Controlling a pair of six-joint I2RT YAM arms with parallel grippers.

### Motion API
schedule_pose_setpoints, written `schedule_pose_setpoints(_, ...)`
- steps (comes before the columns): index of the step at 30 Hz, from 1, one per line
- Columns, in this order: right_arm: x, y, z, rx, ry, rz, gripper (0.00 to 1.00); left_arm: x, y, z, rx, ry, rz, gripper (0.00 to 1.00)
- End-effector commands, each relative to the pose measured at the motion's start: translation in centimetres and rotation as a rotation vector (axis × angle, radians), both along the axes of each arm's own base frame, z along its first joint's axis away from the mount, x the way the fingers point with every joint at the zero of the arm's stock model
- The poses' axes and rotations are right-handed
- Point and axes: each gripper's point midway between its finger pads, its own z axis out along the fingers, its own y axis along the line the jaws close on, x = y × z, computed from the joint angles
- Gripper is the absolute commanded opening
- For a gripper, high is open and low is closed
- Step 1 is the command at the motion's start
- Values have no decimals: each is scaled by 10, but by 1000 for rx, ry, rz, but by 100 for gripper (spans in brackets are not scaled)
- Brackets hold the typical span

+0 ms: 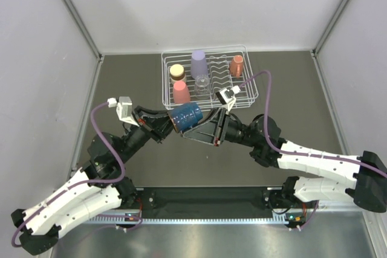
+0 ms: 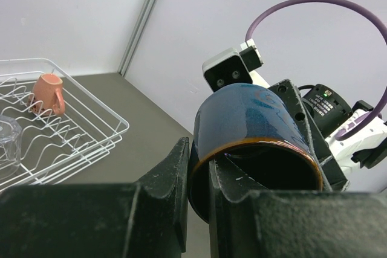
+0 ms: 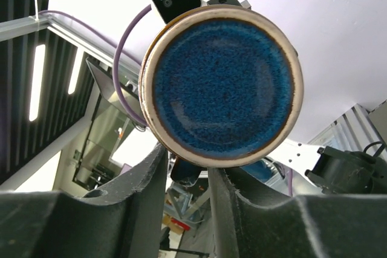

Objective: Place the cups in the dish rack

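Blue mug (image 1: 186, 116) lies on its side in the air above the worktop (image 1: 121, 77), just near of the rack (image 1: 251, 97), between your two grippers. Your left gripper (image 2: 198, 179) is pinched narrow on the blue mug's rim, one finger inside and one outside. Your right gripper (image 3: 188, 162) sits under the mug's base with its fingers close together; you cannot tell whether it grips. A salmon mug (image 1: 237, 65) stands in the rack's far right.
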Motion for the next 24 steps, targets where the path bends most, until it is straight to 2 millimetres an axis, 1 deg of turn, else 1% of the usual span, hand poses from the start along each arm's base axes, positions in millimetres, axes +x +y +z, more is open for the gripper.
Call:
schedule_pose_setpoints(1,0,0,23,67,-6,-15,32,-16,6,33,-96,-94,-47,0)
schedule_pose_setpoints(4,4,3,20,48,7,-29,29,-17,5,32,-92,-93,-57,0)
schedule_pose_setpoints(7,8,6,15,24,26,-44,21,-18,4,30,-89,-92,-61,0)
schedule_pose_setpoints(8,10,7,11,4,39,-51,16,-18,4,30,-89,-92,-61,0)
schedule_pose_setpoints(10,15,8,7,-12,56,-73,11,-19,4,30,-86,-96,-64,0)
schedule_pose_setpoints(11,17,10,1,-37,71,-80,6,-20,5,31,-87,-100,-65,0)
schedule_pose_setpoints(13,21,11,-1,-60,78,-102,5,-19,4,31,-72,-107,-63,0)
schedule_pose_setpoints(15,23,13,-6,-92,69,-114,10,-19,3,32,-51,-116,-59,0)
schedule_pose_setpoints(16,24,13,-4,-94,66,-118,21,-17,1,28,-30,-109,-62,0)
schedule_pose_setpoints(18,25,15,-8,-116,65,-125,29,-17,-1,29,-9,-122,-64,0)
schedule_pose_setpoints(19,27,15,-6,-120,60,-132,34,-17,-4,25,11,-113,-72,0)
schedule_pose_setpoints(21,29,15,-6,-133,62,-145,39,-16,-5,25,23,-119,-69,0)
schedule_pose_setpoints(24,29,12,-1,-122,55,-154,41,-15,-4,23,33,-119,-64,0)
